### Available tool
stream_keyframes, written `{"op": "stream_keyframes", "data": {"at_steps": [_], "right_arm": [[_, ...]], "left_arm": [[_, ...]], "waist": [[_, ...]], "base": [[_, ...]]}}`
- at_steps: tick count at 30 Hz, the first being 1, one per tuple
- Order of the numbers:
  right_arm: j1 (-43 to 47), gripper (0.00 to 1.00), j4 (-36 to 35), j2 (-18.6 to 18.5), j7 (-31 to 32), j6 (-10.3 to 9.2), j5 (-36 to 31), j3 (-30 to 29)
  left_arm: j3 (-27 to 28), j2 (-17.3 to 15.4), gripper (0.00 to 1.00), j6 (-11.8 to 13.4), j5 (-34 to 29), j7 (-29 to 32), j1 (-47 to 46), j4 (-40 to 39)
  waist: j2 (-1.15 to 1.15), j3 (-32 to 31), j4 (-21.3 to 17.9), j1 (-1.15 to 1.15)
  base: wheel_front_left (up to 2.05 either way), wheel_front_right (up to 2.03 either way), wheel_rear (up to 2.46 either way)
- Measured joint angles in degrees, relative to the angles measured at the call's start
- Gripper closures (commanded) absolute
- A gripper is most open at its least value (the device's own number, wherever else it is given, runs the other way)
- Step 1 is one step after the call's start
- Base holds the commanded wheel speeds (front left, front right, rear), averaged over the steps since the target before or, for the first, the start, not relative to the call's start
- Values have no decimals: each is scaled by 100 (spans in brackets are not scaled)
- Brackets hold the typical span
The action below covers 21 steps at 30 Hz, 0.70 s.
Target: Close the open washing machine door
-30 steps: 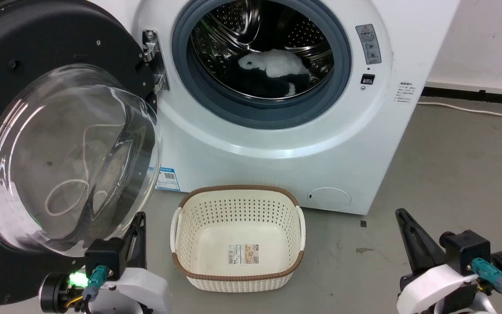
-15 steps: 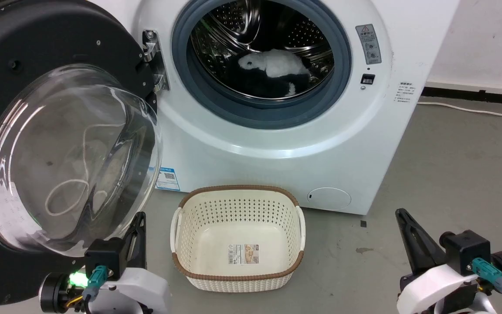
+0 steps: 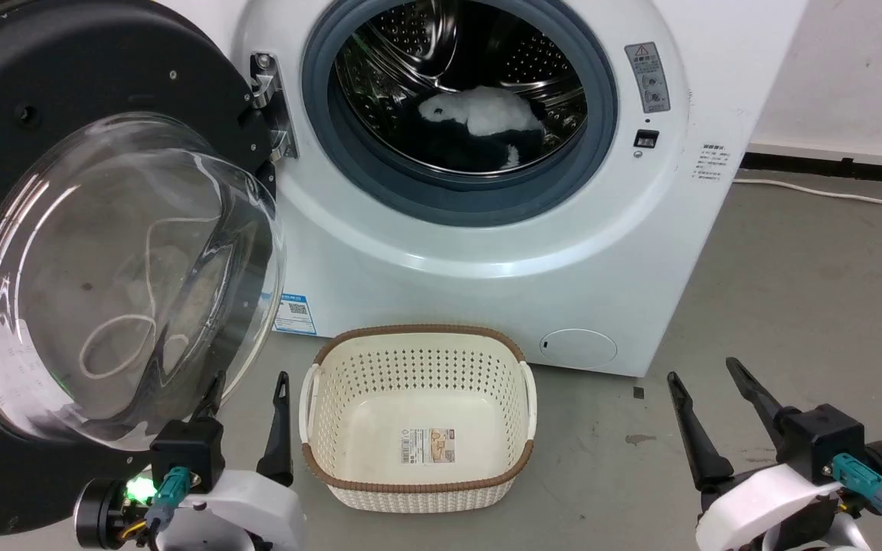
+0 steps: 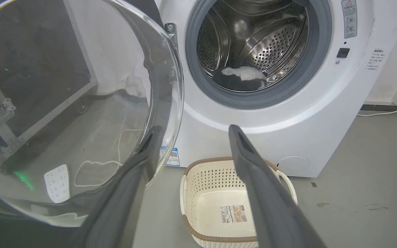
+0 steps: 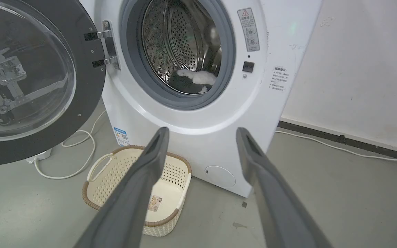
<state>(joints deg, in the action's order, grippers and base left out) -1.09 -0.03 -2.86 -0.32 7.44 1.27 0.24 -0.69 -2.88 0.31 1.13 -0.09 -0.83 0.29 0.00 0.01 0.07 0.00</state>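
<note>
1. The left gripper [image 3: 249, 380] sits low at the lower left of the head view. Its pale wrist is below it, and its two dark fingers point up and forward. The fingers are spread wide and hold nothing.
2. In the left wrist view, one finger [image 4: 140, 162] overlaps the lower edge of the door's glass bowl. Whether it touches the glass cannot be told. The other finger rises in front of the cream basket [image 3: 410, 367].
3. The right gripper [image 3: 701, 369] rests low at the lower right, above the grey floor [image 3: 793, 306]. Its fingers are also parted wide and empty, and it is well apart from the washing machine [image 3: 487, 252].
4. The washing machine door [image 3: 66, 69] stands swung wide open to the left on its hinge [image 3: 265, 84], and its glass bowl bulges toward the robot.
5. The drum is uncovered, with white and dark laundry [image 3: 479, 111] inside. The basket stands on the floor just in front of the machine, between the two grippers.
</note>
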Motion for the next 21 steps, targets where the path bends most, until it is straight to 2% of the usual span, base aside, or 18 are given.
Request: {"op": "stream_keyframes", "data": {"at_steps": [17,18,19,20,21], "right_arm": [[88,0,87,0,-203,0,293,33],[90,0,89,0,-211,0,315,37],[93,0,92,0,-232,0,338,41],[99,0,94,0,-240,0,346,45],[113,0,97,0,-242,0,353,48]], "left_arm": [[-107,-1,0,2,254,-177,6,13],[-115,-1,8,3,264,-183,10,14],[-124,-1,67,4,269,-203,18,14],[-133,-1,100,5,290,-208,28,14],[-142,-1,100,5,320,-209,38,16]], "waist": [[0,-16,12,0],[0,-18,13,0],[0,-19,14,0],[0,-20,16,0],[0,-22,18,0]], "base": [[0,0,0],[0,0,0],[0,0,0],[0,0,0],[0,0,0]]}}
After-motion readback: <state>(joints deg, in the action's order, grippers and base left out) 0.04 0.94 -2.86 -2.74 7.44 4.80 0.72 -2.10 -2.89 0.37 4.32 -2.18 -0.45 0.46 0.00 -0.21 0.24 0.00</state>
